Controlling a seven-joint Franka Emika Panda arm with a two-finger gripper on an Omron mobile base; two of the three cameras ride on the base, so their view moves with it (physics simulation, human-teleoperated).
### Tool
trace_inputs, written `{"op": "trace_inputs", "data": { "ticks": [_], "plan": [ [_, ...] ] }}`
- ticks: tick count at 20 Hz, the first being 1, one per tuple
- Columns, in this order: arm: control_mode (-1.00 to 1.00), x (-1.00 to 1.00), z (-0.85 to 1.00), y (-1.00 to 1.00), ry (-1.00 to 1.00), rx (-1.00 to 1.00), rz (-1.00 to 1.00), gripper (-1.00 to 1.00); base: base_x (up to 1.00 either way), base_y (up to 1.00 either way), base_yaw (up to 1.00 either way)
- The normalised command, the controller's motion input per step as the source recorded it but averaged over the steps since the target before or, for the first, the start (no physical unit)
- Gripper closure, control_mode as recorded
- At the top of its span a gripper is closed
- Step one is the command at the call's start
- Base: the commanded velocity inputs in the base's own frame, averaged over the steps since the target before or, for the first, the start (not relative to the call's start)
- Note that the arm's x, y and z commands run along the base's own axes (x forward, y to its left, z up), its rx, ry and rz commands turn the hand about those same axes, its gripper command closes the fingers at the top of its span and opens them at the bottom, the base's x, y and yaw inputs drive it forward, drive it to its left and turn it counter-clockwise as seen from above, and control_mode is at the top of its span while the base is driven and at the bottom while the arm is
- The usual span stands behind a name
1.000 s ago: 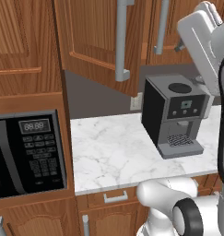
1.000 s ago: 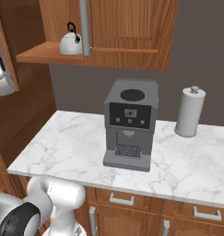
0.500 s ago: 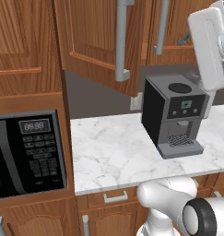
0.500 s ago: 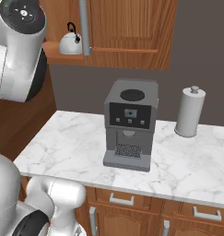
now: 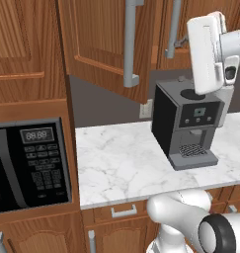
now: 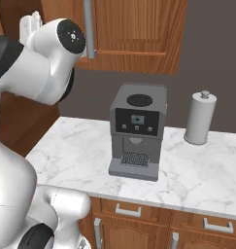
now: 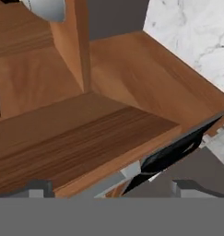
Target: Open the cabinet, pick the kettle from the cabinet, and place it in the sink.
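The tool [image 7: 111,188] stands wide, holding nothing, its two dark tips low in the hand view, raised high beside the cabinet [image 5: 104,44] over the worktop [image 6: 187,170]. A rounded silver shape (likely the kettle [image 7: 48,9]) sits at the cabinet's far end. One boxy coffee machine [image 6: 137,130], one paper roll [image 6: 200,118], marble worktop.

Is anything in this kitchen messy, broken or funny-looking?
Nothing is spilled or broken. One tall reddish-brown wooden cabinet door hangs swung open above the white marble counter. The boxy black coffee machine and the white paper towel roll both stand upright.
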Motion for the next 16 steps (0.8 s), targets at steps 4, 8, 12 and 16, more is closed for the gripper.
{"op": "trace_inputs", "data": {
  "ticks": [4, 8, 12, 16],
  "plan": [
    [-1.00, 0.39, 0.00, 0.13, 0.15, 0.18, 0.24, -1.00, 0.00, 0.00, 0.00],
    [-1.00, 0.31, 0.00, 0.09, 0.06, 0.14, 0.25, -1.00, 0.00, 0.00, 0.00],
    [-1.00, 0.23, 0.00, 0.12, 0.00, 0.09, 0.27, -1.00, 0.00, 0.00, 0.00],
    [-1.00, 0.14, -0.01, 0.22, 0.00, 0.05, 0.26, -1.00, 0.00, 0.00, 0.00]
  ]
}}
